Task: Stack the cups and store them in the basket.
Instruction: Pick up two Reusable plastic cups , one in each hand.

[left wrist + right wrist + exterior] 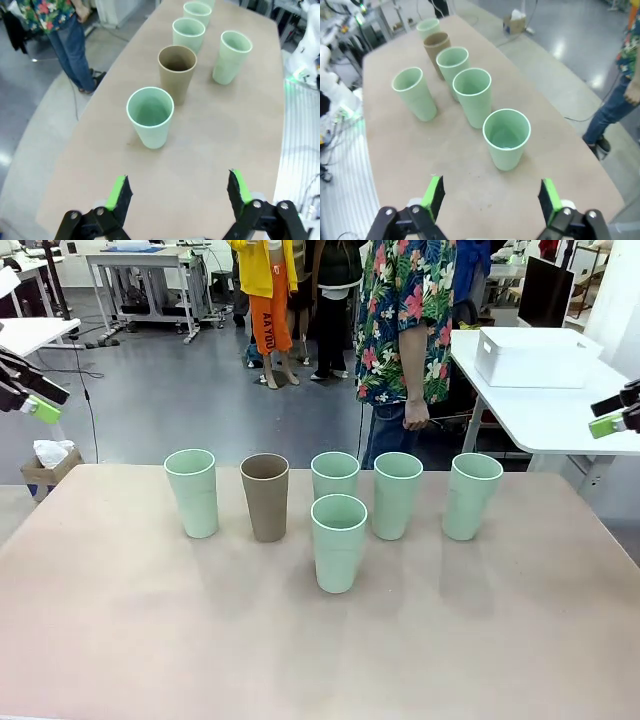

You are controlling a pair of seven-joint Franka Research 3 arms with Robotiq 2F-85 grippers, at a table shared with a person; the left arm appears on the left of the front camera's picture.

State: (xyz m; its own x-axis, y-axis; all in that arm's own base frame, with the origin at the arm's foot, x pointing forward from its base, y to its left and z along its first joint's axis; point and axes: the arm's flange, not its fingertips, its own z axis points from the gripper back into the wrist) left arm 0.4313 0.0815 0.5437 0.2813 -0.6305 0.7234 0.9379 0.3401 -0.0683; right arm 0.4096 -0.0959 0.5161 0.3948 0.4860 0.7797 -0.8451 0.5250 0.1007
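Left hand point(179, 186) and right hand point(491, 194) hang spread, empty. A finger clipping the tall leftmost mint cup point(150, 119) could topple it into the brown cup point(176, 74) just beside.

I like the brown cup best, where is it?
In the front view the brown cup stands second from the robot's left, between the leftmost mint cup and another mint cup.

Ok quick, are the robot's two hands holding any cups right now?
Left gripper: open, holding nothing.
Right gripper: open, holding nothing.
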